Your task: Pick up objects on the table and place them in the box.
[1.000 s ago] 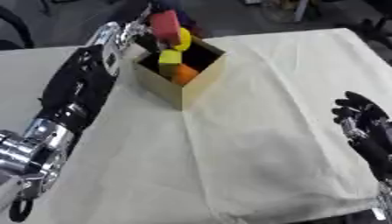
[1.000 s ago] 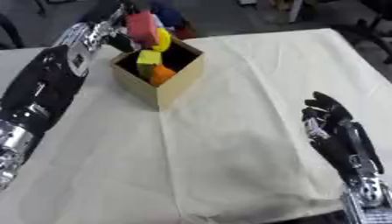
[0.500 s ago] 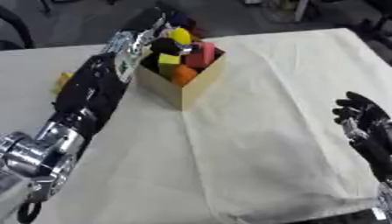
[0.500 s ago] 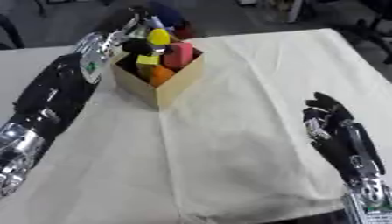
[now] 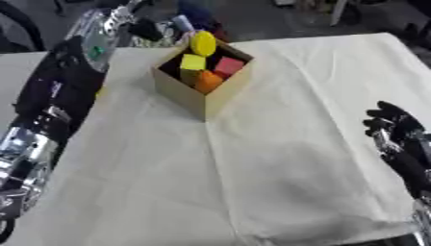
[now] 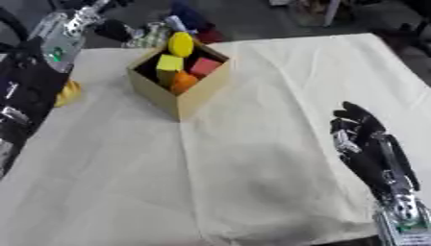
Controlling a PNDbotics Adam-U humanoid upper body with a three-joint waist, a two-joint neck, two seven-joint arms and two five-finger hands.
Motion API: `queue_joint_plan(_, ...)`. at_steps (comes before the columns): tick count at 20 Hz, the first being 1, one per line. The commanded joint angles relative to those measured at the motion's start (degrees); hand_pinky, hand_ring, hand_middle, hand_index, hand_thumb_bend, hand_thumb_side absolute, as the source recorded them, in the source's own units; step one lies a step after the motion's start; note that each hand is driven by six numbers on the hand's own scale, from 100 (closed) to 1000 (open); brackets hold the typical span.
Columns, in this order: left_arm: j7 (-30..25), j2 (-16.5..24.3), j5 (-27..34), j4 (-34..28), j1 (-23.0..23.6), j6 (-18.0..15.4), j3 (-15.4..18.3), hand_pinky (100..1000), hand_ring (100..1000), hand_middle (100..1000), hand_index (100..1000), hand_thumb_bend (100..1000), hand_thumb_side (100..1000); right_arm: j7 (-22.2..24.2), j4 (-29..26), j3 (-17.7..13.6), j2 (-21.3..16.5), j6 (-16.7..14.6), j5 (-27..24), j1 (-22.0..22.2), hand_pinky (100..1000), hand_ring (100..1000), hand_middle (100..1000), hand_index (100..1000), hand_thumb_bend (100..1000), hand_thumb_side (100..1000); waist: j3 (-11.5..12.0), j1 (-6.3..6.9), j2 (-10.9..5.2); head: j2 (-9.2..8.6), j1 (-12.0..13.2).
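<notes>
Cardboard box (image 5: 202,98) stood on the cream cloth (image 5: 278,158) toward eleven o'clock from the middle of the table, open at the top and turned so that one corner pointed down toward the robot. Inside it lay a yellow block (image 5: 193,62), a red block (image 5: 228,66) just to its three o'clock and an orange piece (image 5: 207,80) at six o'clock of them, near the front corner; a yellow rounded piece (image 5: 203,43) stuck up above the far rim at twelve o'clock. At nine o'clock of the box, in the right eye view, a small yellow-orange object (image 6: 69,91) lay on the cloth, partly hidden by the robot's left arm, and its shape could not be made out. The left arm ran up the nine o'clock side of the picture, and the left hand (image 5: 147,30) showed at about eleven o'clock, beyond the box and not touching it; whether its fingers were spread or curled could not be told. The right hand (image 6: 358,129) rested at four o'clock, well apart from the box, fingers up and relaxed, holding nothing.
</notes>
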Motion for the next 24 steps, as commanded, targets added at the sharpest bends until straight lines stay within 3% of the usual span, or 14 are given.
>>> queue_joint_plan(1,-5.58,5.27,-1.97,1.05,-0.13,1.40,1.38,775,758,746,871,474,209,-0.02,-0.59,-0.40,-1.25,-0.09,0.10,-0.52,787,795,782,904,100,483,0.59,-0.28,-1.32,-0.16,-0.11)
queue_joint_plan(6,-11.42,7.19,-8.55,7.74,1.87,3.44,3.53,752,736,733,855,480,188,0.07,-0.61,-0.40,-1.23,-0.18,0.22,-0.70,787,795,782,904,100,482,1.79,-0.47,-1.38,-0.16,1.32)
queue_joint_plan(12,-13.18,6.93,-10.16,13.04,4.05,5.13,4.65,738,722,727,855,491,200,-0.14,-0.74,-0.68,-1.13,-0.22,0.16,-0.49,787,795,782,904,100,483,1.95,-0.66,-1.15,-0.16,3.83)
queue_joint_plan(20,-6.79,6.44,-11.79,17.54,5.97,9.87,5.80,631,592,590,760,399,100,-0.31,-0.73,-0.84,-1.14,-0.14,0.04,-0.53,787,795,781,904,100,483,1.79,-0.77,-0.87,-0.16,4.33)
queue_joint_plan(24,-1.98,6.41,-10.45,16.40,6.19,9.58,5.76,488,450,427,598,311,100,-0.35,-0.75,-0.89,-1.11,-0.13,0.01,-0.53,787,795,781,904,100,483,1.89,-0.79,-0.85,-0.16,4.05)
